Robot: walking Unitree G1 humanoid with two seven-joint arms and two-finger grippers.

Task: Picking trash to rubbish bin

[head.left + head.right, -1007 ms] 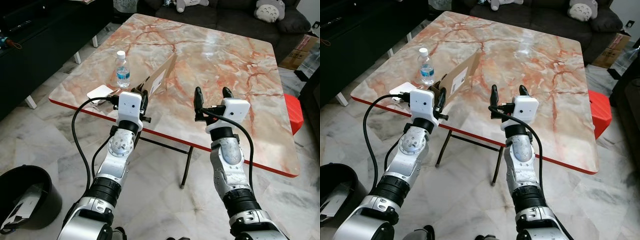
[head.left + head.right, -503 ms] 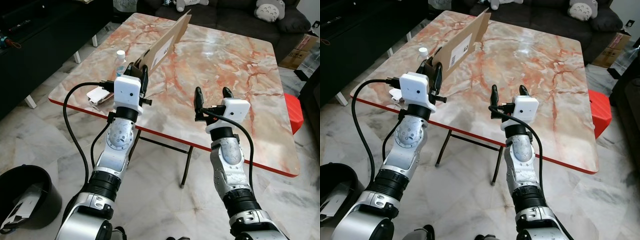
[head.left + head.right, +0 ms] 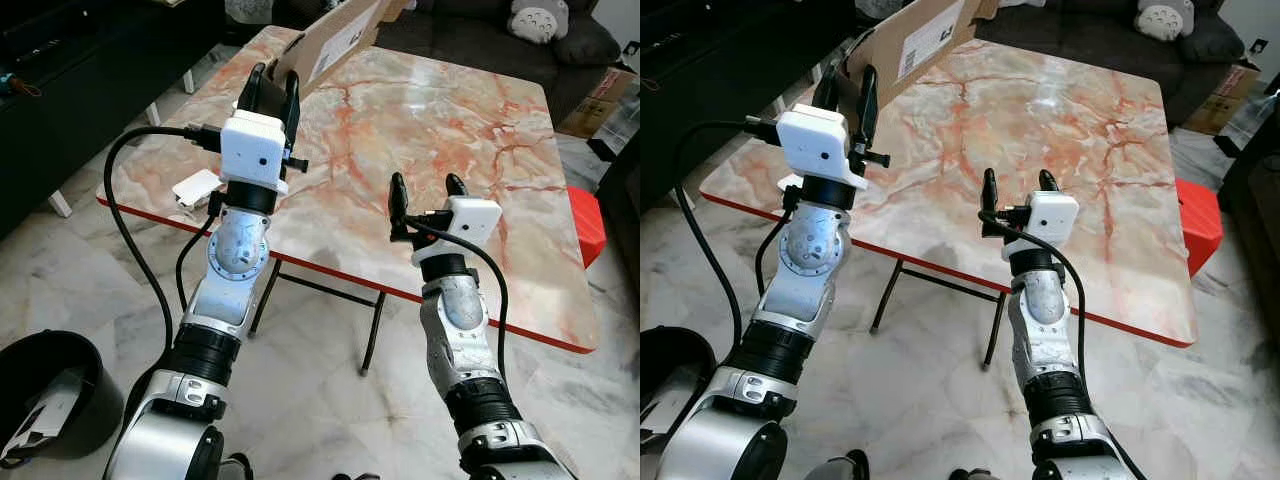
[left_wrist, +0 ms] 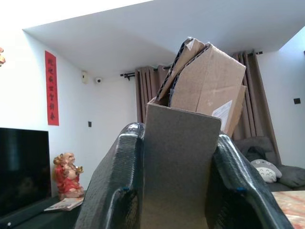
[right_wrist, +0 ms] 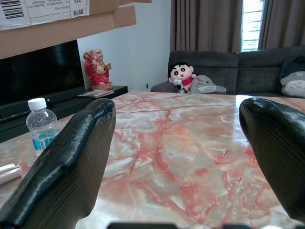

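Now the big tabletop (image 3: 470, 120) has only a little trash left on it. The flat cardboard (image 3: 925, 35) is up in the air above the tabletop's left side, pinched tight in the left pincer (image 3: 268, 88). The two black fingers (image 4: 116, 191) squeeze its bottom edge, and the rest sticks up and away past them. To do this part well, the arm should swing slowly down to the left, keep the squeeze firm, and let go only over the black bin (image 3: 45, 390) on the floor. The right pincer (image 3: 422, 196) waits open and empty at the tabletop's near edge. A small bottle (image 5: 42, 129) stands on the tabletop.
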